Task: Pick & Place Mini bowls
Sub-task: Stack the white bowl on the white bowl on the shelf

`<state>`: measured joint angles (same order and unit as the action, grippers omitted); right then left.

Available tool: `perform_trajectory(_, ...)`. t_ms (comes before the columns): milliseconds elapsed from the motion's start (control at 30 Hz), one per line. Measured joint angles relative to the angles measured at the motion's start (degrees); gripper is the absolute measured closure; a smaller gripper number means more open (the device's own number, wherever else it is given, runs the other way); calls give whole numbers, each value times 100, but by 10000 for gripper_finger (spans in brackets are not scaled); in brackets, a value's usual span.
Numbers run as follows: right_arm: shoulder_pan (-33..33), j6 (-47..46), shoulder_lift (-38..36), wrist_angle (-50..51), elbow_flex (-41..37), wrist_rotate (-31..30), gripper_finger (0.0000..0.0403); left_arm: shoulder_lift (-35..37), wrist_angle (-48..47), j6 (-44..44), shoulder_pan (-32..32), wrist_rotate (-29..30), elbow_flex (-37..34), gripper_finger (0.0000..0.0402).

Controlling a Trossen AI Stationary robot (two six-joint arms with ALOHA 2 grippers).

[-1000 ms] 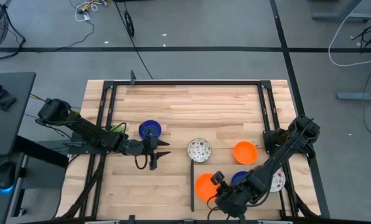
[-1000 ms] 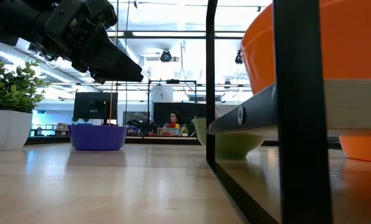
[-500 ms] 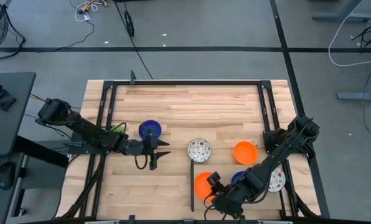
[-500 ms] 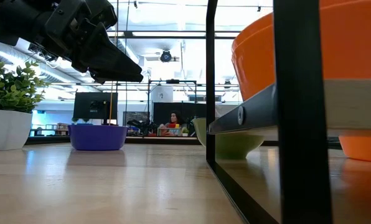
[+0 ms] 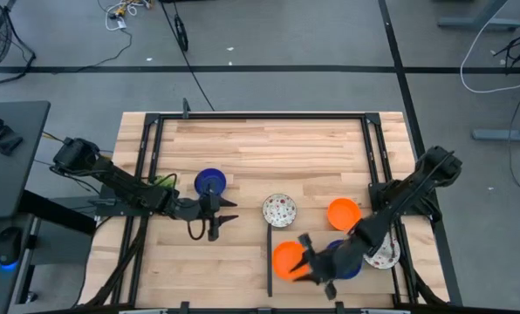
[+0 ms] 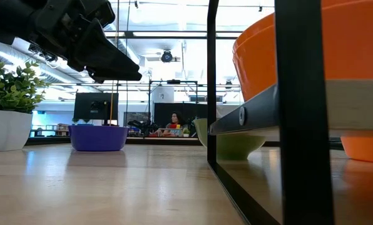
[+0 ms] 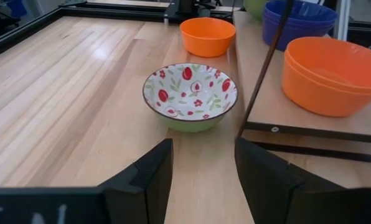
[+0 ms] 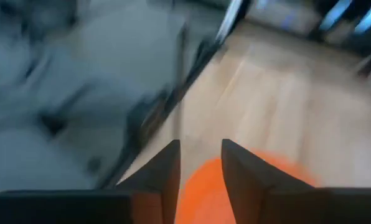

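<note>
Near the front edge of the bench (image 5: pixel 242 148), the right hand (image 5: pixel 311 262) hovers over an orange bowl (image 5: pixel 287 260), fingers slightly parted and holding nothing. Beside it sit a blue bowl (image 5: pixel 343 258), a speckled bowl (image 5: pixel 384 254) and another orange bowl (image 5: pixel 343 214). Left hand (image 5: pixel 226 212), open and empty, waits between a second blue bowl (image 5: pixel 209 182) and a second speckled bowl (image 5: pixel 279 209).

The far-left bowl (image 5: pixel 210 182) was solid blue. The middle bowl (image 5: pixel 279 209) was white with red speckles and green leaves, green outside. Two bowls (image 5: pixel 344 214) (image 5: pixel 286 259) were solid orange. The table (image 5: pixel 269 148) was pale wood, framed in black.
</note>
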<state>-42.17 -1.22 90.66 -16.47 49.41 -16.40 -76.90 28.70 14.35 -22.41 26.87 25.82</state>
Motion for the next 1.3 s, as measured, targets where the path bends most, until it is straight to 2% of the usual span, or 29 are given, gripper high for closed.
perform_trajectory(133,46,975,-341,-2467,-999,-1161,307,0,12,-1,0,38,0,225)
perform_trajectory(267,298,1397,-357,-4541,-1702,-2878,322,0,29,-3,5,46,0,225)
perform_trajectory(400,714,502,-352,-4949,-1972,-5172,332,0,26,-7,9,53,0,225)
perform_trajectory(467,905,471,-352,-4929,-1978,-5826,334,0,23,-9,9,52,0,225)
perform_trajectory(633,1198,1301,-462,-4922,-1700,-6317,340,0,21,-19,11,71,0,225)
perform_trajectory(800,1263,2805,-646,-4802,-1248,-6779,350,0,19,-49,11,99,0,225)
perform_trajectory(900,1258,3207,-650,-4414,-1074,-7061,354,0,17,-61,11,99,0,225)
perform_trajectory(1000,1175,3297,-643,-3702,-978,-7085,360,0,17,-61,11,99,0,225)
perform_trajectory(1133,1053,3411,-643,-3628,-880,-7078,372,0,17,-61,11,149,0,225)
perform_trajectory(1233,934,3093,-643,-3606,-879,-6748,389,0,17,-61,11,158,0,225)
perform_trajectory(1300,832,2454,-645,-3463,-879,-6244,398,0,17,-61,11,158,0,225)
